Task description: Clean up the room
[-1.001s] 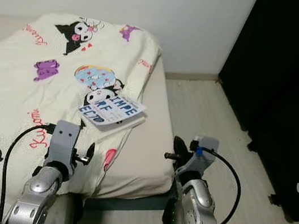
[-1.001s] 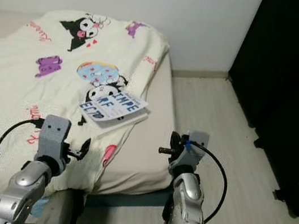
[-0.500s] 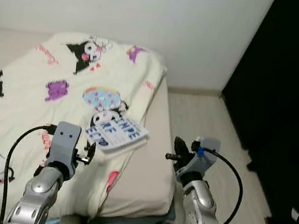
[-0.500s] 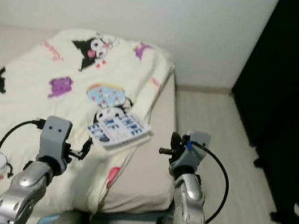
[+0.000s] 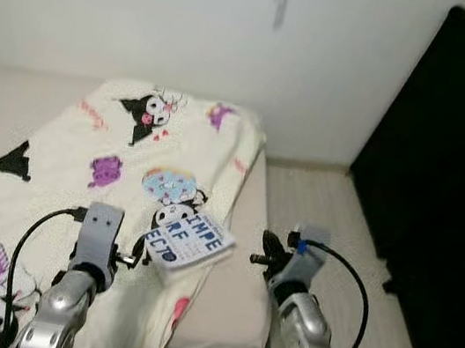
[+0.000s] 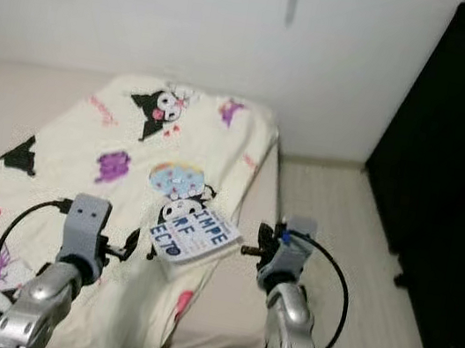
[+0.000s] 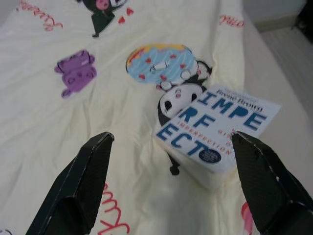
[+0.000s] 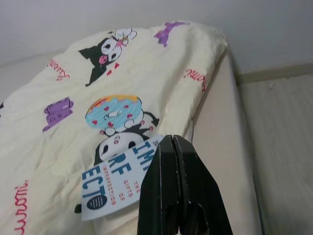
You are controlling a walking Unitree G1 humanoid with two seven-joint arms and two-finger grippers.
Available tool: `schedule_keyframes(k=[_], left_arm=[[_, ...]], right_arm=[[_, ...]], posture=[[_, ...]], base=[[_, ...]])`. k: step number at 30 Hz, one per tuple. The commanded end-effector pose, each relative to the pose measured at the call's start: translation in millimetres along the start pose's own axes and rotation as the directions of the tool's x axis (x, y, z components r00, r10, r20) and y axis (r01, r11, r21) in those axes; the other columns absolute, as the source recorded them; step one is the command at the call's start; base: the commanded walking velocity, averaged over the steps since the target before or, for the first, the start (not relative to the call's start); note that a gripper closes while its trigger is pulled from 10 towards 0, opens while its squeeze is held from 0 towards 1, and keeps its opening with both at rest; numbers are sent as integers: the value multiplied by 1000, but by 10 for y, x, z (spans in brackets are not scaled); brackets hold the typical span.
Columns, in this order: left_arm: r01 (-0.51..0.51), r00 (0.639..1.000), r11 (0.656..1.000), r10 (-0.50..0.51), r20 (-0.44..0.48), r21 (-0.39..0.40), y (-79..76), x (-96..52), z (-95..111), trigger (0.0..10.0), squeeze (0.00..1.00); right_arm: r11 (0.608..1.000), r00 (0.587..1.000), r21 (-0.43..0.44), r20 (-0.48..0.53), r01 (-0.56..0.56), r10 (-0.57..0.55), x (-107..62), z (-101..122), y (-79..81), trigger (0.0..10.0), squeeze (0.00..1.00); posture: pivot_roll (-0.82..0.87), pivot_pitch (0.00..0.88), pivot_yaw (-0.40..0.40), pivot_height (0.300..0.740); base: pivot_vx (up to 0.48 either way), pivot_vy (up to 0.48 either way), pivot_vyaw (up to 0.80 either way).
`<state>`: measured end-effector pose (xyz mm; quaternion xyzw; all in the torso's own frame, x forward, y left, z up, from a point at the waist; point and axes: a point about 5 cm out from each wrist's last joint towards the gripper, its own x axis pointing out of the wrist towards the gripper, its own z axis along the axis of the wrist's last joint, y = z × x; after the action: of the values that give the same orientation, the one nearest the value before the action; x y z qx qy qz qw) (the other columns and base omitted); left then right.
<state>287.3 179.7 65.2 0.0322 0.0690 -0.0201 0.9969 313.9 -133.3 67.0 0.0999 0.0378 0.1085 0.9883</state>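
Left gripper (image 7: 168, 183): two long black fingers spread wide, holding nothing, raised above the quilt with the book ahead between the fingertips.
Right gripper (image 8: 173, 161): black fingers pressed together along their length, holding nothing, raised beside the bed's right edge.
White paperback book with large blue lettering (image 5: 190, 243): flat on the quilt, near the mattress's right side, just beyond the left gripper and apart from both grippers.
Cream quilt printed with black cartoon characters, purple shapes and red script (image 5: 72, 174): covers most of the bed; its right hem falls short, leaving a bare strip.
Beige mattress (image 5: 234, 299): bare strip runs along the right edge, beside the book.
Pale wood-plank floor (image 5: 335, 200): open lane between the bed and the wardrobe.
Tall black wardrobe (image 5: 455, 176): stands on the right.
White wall (image 5: 153, 9): behind the bed's head.
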Motion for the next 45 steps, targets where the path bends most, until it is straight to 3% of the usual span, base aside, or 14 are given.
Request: schedule_keyframes(k=[1, 3, 13, 15, 20, 45], left_arm=[[7, 999, 1000, -7, -36, -16, -26, -44, -127, 10000, 0], [17, 998, 1000, -17, -59, -2, -45, -69, -232, 10000, 0], [16, 996, 1000, -15, -88, 9, -42, -96, -338, 10000, 0], [11, 993, 1000, -9, -115, 25, -29, -114, -426, 10000, 0], [17, 993, 1000, -13, -121, 26, -37, -115, -454, 10000, 0], [31, 993, 999, -30, -112, 14, -97, -106, -488, 10000, 0]], right_arm=[[1000, 998, 15, -61, 17, -16, -49, -132, -21, 10000, 0], [1000, 996, 15, -86, 17, -15, -67, -193, -15, 10000, 0], [1000, 989, 5, -145, 11, -10, -122, -335, 2, 10000, 0], [1000, 974, -14, -226, 12, -14, -176, -485, 2, 10000, 0], [998, 961, -60, -275, 5, -21, -222, -590, 9, 10000, 0], [995, 952, -90, -302, 31, -56, -273, -670, -60, 10000, 0]], posture=[[-4, 120, -2, 740], [-7, 117, -3, 740], [-6, 110, -10, 740], [-6, 109, -11, 740], [-10, 109, -8, 740], [-16, 116, -14, 740]], base=[[0, 0, 0], [0, 0, 0], [0, 0, 0], [0, 0, 0], [0, 0, 0], [0, 0, 0]])
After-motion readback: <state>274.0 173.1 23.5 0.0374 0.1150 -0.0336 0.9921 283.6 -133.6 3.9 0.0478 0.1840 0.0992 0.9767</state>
